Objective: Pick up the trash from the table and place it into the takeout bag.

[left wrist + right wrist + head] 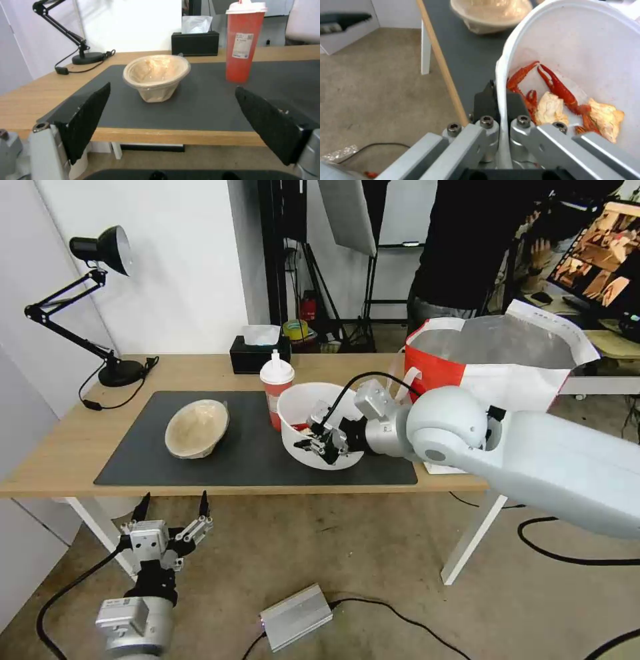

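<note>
My right gripper (315, 441) (500, 97) is shut on the near rim of the white plastic bowl (300, 410) (580, 50), one finger inside, one outside. The bowl is tilted and holds red crayfish shells and tan scraps (566, 105). Just left of it the red-orange drink cup (276, 387) (244, 42) stands upright with its white lid. The beige pulp bowl (197, 428) (156, 75) stands upright on the dark mat (147, 447). The takeout bag (497, 357) stands open at the table's right end. My left gripper (175, 507) (173, 117) is held open in front of the table's front edge.
A black tissue box (260, 352) sits at the back of the table (60, 447), with a black desk lamp (100, 300) at the back left. A silver box (295, 617) and cables lie on the floor. A person stands behind the bag.
</note>
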You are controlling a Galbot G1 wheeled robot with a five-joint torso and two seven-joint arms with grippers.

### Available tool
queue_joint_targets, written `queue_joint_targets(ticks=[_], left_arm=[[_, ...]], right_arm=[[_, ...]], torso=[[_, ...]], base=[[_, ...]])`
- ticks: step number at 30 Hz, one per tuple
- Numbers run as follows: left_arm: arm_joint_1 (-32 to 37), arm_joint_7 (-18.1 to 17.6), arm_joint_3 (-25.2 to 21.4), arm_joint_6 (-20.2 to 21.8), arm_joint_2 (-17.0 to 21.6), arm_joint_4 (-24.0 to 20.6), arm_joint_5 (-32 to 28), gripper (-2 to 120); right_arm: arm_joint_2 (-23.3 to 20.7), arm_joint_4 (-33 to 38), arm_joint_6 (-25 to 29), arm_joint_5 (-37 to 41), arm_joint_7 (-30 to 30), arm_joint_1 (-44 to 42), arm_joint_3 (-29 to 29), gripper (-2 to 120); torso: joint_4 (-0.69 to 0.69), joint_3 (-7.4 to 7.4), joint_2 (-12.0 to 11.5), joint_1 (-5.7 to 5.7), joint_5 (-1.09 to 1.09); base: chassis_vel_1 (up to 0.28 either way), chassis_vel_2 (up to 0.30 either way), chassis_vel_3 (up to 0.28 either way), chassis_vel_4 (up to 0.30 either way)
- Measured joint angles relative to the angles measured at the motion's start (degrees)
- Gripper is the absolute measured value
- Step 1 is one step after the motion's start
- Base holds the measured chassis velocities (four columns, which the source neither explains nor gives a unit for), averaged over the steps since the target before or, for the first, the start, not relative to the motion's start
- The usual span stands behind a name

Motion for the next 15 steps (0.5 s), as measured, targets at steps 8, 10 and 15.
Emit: queue_joint_targets(ticks=[8,10,15], left_arm=[[-0.03,0.0,0.13,-0.32,-0.12,0.08,0.04,100],[-0.04,0.0,0.15,-0.56,-0.13,0.1,0.07,100],[-0.05,0.01,0.14,-0.77,-0.1,0.23,0.13,100]], right_arm=[[-1.25,1.83,0.0,2.69,-0.28,5.97,-1.63,0],[-1.53,2.4,0.0,3.33,-0.39,7.33,-1.85,0],[-2.01,2.3,0.0,3.84,-1.31,9.69,-1.86,0]], torso=[[0.0,0.0,0.0,0.0,0.0],[0.0,0.0,0.0,0.0,0.0],[0.0,0.0,0.0,0.0,0.0]], base=[[0.0,0.0,0.0,0.0],[0.0,0.0,0.0,0.0],[0.0,0.0,0.0,0.0]])
